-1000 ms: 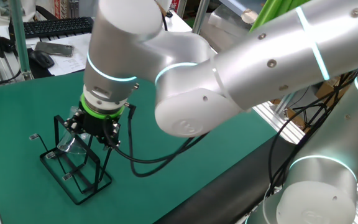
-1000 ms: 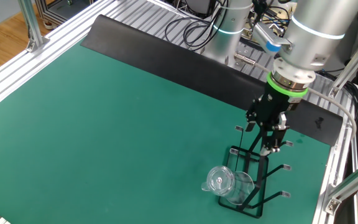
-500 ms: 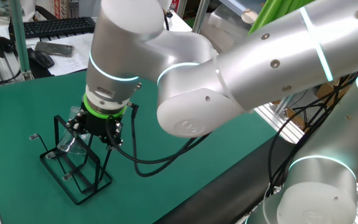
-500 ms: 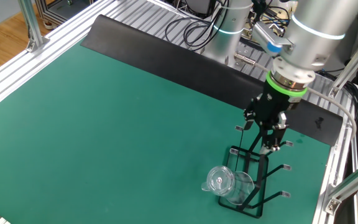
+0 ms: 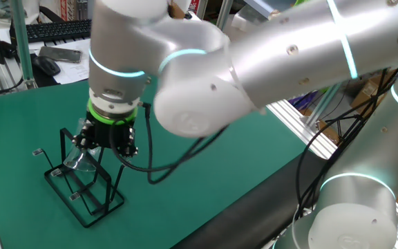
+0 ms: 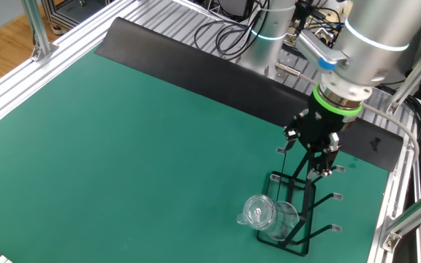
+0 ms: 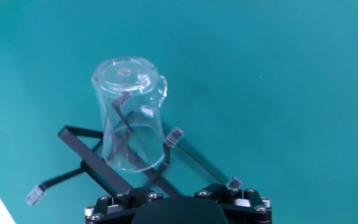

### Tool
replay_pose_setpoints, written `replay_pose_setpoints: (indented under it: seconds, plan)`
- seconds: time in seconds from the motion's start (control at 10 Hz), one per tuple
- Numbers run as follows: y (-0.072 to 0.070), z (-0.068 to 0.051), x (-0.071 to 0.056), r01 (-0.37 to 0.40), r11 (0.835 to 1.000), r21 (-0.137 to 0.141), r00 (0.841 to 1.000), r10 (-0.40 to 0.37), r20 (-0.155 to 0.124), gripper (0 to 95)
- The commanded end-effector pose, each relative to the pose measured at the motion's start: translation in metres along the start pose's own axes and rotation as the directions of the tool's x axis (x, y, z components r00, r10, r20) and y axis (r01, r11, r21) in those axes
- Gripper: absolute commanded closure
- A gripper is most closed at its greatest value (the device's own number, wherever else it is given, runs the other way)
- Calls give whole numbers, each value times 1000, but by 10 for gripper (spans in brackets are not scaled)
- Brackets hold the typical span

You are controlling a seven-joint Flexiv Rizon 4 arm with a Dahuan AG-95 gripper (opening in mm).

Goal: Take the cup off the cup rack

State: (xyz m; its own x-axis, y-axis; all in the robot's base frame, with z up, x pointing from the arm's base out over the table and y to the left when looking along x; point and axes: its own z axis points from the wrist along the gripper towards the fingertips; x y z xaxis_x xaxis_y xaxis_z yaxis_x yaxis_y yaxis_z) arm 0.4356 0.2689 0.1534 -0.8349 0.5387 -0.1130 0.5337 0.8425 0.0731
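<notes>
Arm swings round above the rack; cup not yet gripped.

Hand view, nearest first: only the gripper's (image 7: 179, 208) black base shows at the bottom edge, no fingertips, so I cannot tell whether it is open or closed. Just beyond it the rack (image 7: 98, 165) spreads its wires, and the cup (image 7: 128, 115) sits upside down over one prong, tilted away, base uppermost. In the fixed views the gripper (image 6: 315, 150) hangs over the rack's (image 6: 302, 197) far prongs, the cup (image 6: 265, 214) on the near side, apart from the fingers. Against half a second ago, the upper arm and wrist have rotated and the hand sits slightly shifted; cup and rack have not moved. Judgement: still an approach or re-orientation phase; grasp and lift remain to be done.
</notes>
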Motion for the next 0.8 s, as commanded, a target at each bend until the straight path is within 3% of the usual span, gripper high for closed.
replay_pose_setpoints:
  seconds: [0.1, 0.8]
  plan:
    - [0, 1, 0, 59, 997, 42, 998, -59, -14, 190]
    - [0, 1, 0, 137, 989, 54, 988, -133, -74, 190]
